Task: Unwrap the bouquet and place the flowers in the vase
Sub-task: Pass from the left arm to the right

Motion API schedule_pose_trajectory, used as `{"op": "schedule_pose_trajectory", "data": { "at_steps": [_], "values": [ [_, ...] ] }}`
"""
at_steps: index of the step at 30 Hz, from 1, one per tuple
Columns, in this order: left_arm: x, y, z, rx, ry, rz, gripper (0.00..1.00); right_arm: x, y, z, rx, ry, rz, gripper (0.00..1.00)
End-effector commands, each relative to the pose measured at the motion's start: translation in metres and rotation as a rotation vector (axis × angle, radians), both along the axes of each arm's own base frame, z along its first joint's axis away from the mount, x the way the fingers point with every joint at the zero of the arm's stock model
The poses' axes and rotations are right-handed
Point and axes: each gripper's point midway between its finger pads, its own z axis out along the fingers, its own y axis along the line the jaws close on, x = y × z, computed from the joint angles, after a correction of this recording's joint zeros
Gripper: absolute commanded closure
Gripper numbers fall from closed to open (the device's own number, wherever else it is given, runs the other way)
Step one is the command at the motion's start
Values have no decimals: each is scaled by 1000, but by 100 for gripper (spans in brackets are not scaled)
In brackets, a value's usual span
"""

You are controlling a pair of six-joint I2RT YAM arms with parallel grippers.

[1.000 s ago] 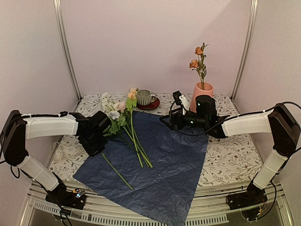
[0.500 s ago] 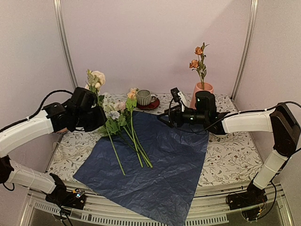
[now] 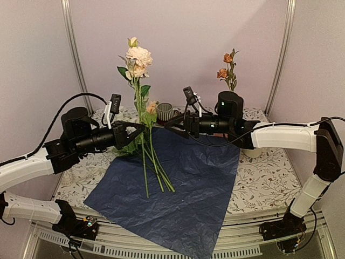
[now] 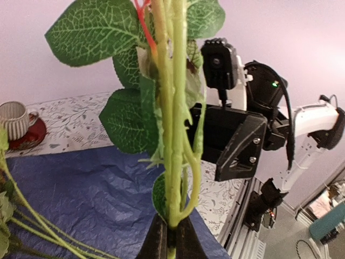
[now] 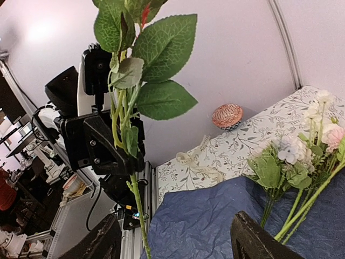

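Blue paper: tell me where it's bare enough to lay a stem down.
Bare: the blue paper's right half, between the loose stems and its right edge, and the near corner. Crowded: the far left corner, with the flower heap and the left gripper holding a flower.
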Motion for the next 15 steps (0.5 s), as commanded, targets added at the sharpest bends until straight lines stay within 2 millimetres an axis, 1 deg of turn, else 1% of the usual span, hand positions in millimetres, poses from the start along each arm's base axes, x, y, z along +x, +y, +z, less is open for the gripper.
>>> {"op": "schedule_pose_trajectory", "data": {
  "at_steps": [1,5,7,9,13,15],
  "values": [
    [-24,-21,30,-58,-172,-167,100,-25,14,50,102,-89,67,30],
    [-27,-28,29,-53,-185,-195,100,-35,25,59,118,-125,90,35],
    [-30,-30,29,-58,-189,-208,100,-36,28,61,122,-133,96,37],
    [-32,-33,29,-60,-193,-221,100,-38,32,61,123,-140,106,40],
    [-34,-38,27,-50,-191,-240,100,-45,41,60,120,-157,136,42],
    [-35,-40,26,-47,-196,-250,100,-44,45,58,113,-157,137,43]
  ]
}}
